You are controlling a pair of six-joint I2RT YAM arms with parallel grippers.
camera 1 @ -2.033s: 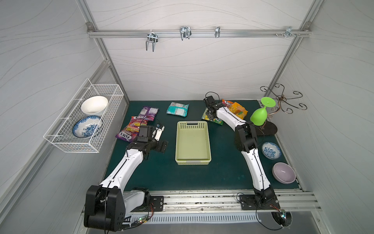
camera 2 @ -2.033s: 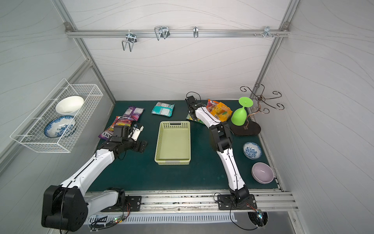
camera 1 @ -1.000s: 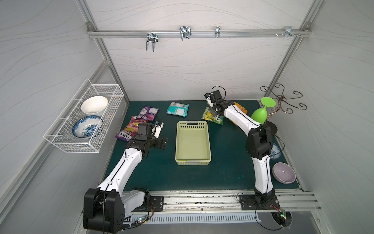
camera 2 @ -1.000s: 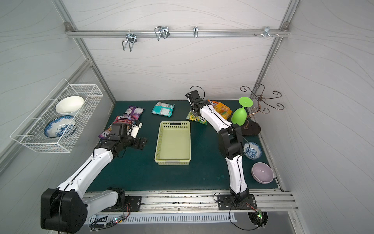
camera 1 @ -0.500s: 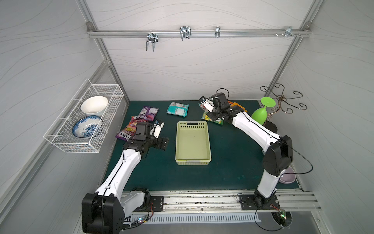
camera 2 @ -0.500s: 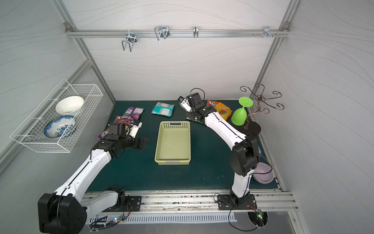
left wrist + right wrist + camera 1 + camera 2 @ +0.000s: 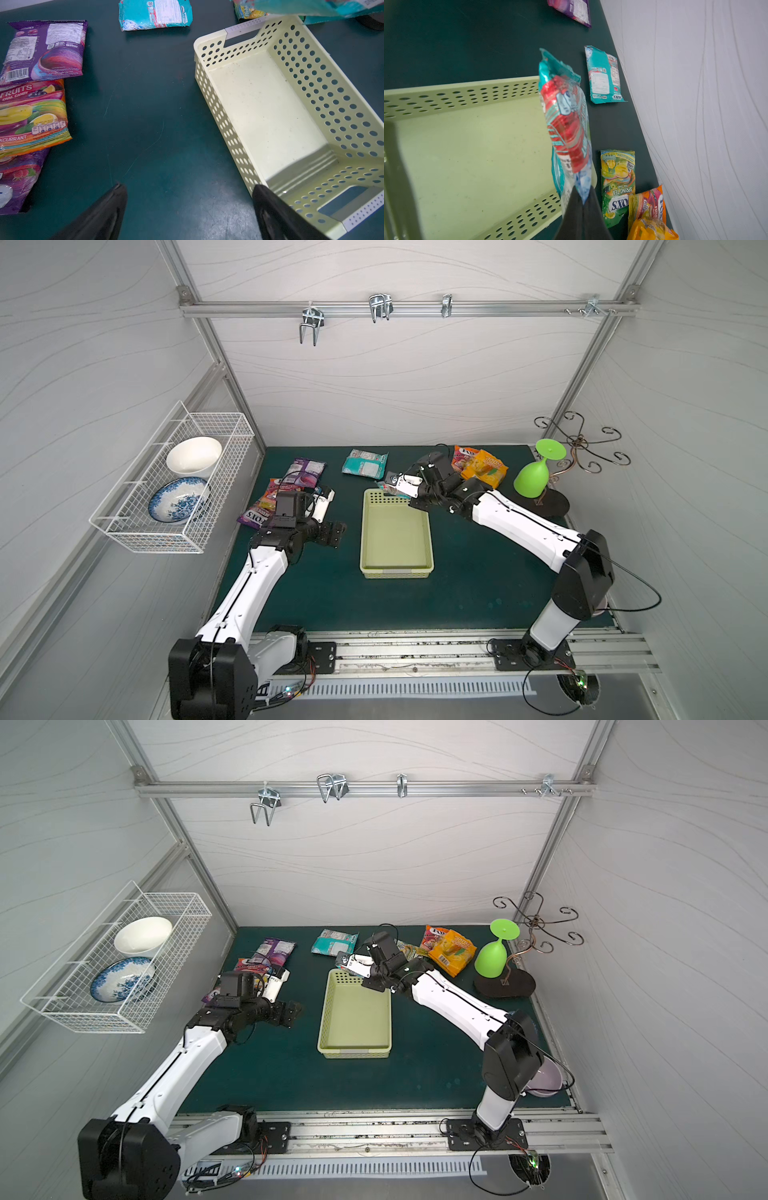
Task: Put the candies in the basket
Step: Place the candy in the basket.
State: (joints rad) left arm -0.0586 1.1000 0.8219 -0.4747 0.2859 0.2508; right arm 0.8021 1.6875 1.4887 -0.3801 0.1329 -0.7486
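- Above the perforated plastic basket [image 7: 467, 93], at its far end, the right gripper [image 7: 582, 196] pinches a glossy teal bag [image 7: 566, 124].
- The left gripper [image 7: 188, 187] has its jaws wide apart.
- The wire rack [image 7: 124, 526] holds two bowls [image 7: 193, 456].

The teal candy bag [image 7: 566, 124] in your right gripper [image 7: 583, 195] is glossy, crinkled plastic film, the gripper matt black, and the purple bag [image 7: 309, 468] left of centre in a top view has the same shine. The basket [image 7: 311, 68] is smooth matt pale plastic, and the counter [image 7: 155, 124] is matt dark green with fine scratches. At the left of a top view you see a wire basket [image 7: 145, 537] of white-coated metal, a glossy glazed bowl [image 7: 193, 456] in it, and a bare metal rail [image 7: 498, 308] across the top.
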